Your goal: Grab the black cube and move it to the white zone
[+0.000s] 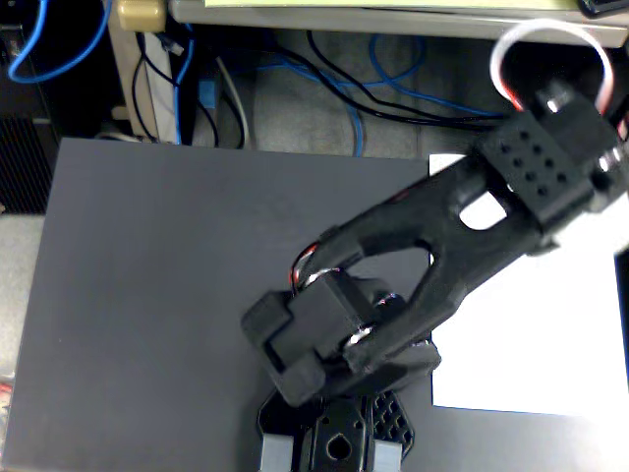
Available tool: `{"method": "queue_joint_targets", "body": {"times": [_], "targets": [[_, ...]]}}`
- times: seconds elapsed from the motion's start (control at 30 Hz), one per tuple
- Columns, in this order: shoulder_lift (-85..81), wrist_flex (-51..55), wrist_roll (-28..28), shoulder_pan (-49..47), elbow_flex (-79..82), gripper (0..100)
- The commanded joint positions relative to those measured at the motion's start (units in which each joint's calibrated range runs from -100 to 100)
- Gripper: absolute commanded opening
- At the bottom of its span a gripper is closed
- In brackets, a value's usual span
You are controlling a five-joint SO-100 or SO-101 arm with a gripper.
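Although I look for the black foam block across the whole fixed view, I cannot pick it out anywhere: my own arm covers the middle of the scene, and nothing on the bare surface around it reads as a rough black brick. It may lie beneath my arm, but the picture does not show that, so I cannot tell where it is.

What I do see of the task is the large plain white paper sheet, lying flat on the right side of the dark grey tabletop. Its near edge runs just short of the tabletop's lower edge, and its right side passes out of the picture. My glossy black plastic arm crosses the sheet's upper left corner, reaching from its base at the bottom centre up towards the top right.

My tool sits at that far end, blurred and partly cut off by the right edge of the picture, above the upper part of the white sheet. Whether its jaws stand wide or narrow, or hold anything, I cannot tell.

Beyond the tabletop's far edge, blue and black cables trail over a grey floor, and a white cable loop arcs above my wrist.
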Motion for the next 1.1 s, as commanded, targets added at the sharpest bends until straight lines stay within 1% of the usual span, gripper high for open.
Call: {"method": "queue_joint_targets", "body": {"times": [0.0, 0.07, 0.17, 0.27, 0.33, 0.37, 0.43, 0.47, 0.7, 0.8, 0.87, 1.07], "targets": [[-0.76, -5.87, 6.15, 7.15, 5.88, 1], [-0.76, -8.53, 6.3, 7.81, 7.6, 1], [-0.59, -8.02, 5.62, 7.3, 8.33, 1], [-0.59, -10.68, 5.05, 7.08, 14.85, 1], [-0.59, -13.93, 4.99, 4.65, 19.84, 1], [-0.59, -14.36, 4.42, 3.32, 20.75, 1], [-0.68, -14.71, 1.01, -0.87, 20.48, 1], [-0.68, -14.79, 0.28, -2.05, 20.38, 1], [-0.68, -14.79, 0.23, -2.12, 18.57, 1], [-0.68, -20.2, 0.23, -0.94, 19.66, 1], [-0.59, -20.02, 0.44, 0.38, 19.66, 1], [-0.59, -20.54, 0.86, 0.01, 23.2, 1]]}}
